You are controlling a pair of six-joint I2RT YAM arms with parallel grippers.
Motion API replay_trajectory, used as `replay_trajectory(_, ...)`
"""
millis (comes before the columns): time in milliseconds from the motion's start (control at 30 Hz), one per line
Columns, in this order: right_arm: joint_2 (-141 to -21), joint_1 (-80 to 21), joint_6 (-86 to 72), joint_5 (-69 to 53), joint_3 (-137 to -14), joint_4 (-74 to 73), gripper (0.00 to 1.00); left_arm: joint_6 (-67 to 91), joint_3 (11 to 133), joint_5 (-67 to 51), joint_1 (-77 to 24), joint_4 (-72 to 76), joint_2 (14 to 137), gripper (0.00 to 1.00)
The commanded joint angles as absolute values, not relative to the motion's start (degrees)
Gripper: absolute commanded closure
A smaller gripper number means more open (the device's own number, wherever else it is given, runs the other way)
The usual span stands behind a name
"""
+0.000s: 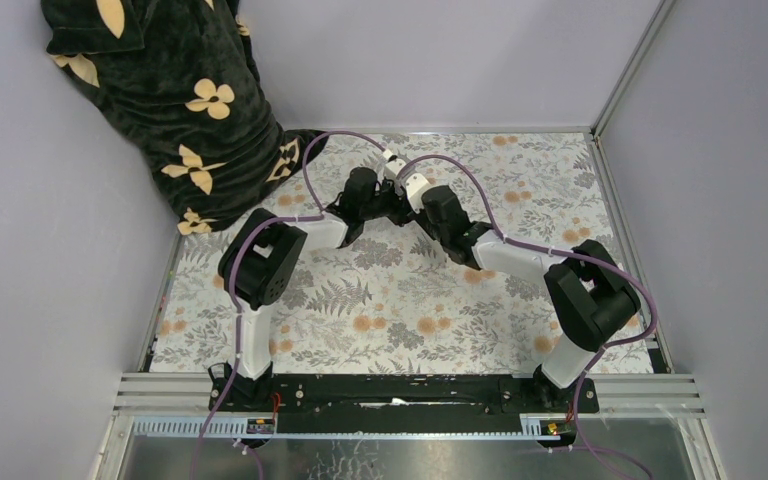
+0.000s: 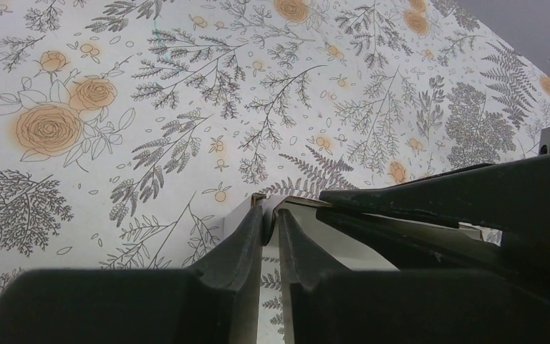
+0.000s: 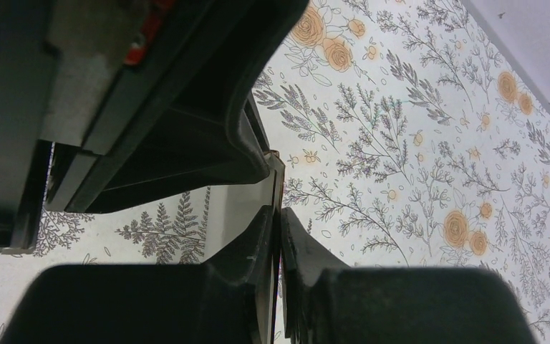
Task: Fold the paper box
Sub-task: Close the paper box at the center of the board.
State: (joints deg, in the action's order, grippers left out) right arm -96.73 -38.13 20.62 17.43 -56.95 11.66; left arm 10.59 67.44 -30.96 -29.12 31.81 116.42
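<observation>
Lilac walls (image 1: 440, 60) around floral table cover (image 1: 410, 310)

Seen from above, my counter (image 1: 390, 310) wears a white covering printed with grey ferns and orange roses, which runs from the back wall down to the black rail (image 1: 400, 392) across the bottom of the frame. My left arm base (image 1: 243, 375) is bolted to that rail at lower left and my right arm base (image 1: 558, 378) at lower right. At upper left, a dark plush cloth (image 1: 175, 110) with cream flower shapes hangs in the wall corner, its lower end resting on the counter's far left corner. A silver metal strip (image 1: 633, 250) edges the counter's right side. Both wrist views show the same print lying flat.
</observation>
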Motion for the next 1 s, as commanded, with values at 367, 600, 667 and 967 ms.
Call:
replay_trajectory(367, -98.1, -39.2, 21.1, 18.8, -58.0, 11.8, 0.88, 17.0, 67.6, -35.6, -27.6, 37.5, 116.9, 0.77)
replay_trajectory(600, -96.3, -37.5, 17.4, 12.1, -56.9, 13.4, 0.83, 18.7, 68.0, -35.2, -27.6, 40.9, 119.8, 0.81)
replay_trajectory(667, -95.6, -36.0, 15.8, 9.0, -56.8, 13.5, 0.82, 18.7, 67.9, -35.0, -27.7, 41.5, 120.4, 0.81)
replay_trajectory(967, -92.9, -32.3, 10.1, 1.0, -54.9, 15.8, 0.56, 17.7, 67.5, -34.1, -28.5, 42.5, 121.1, 0.81)
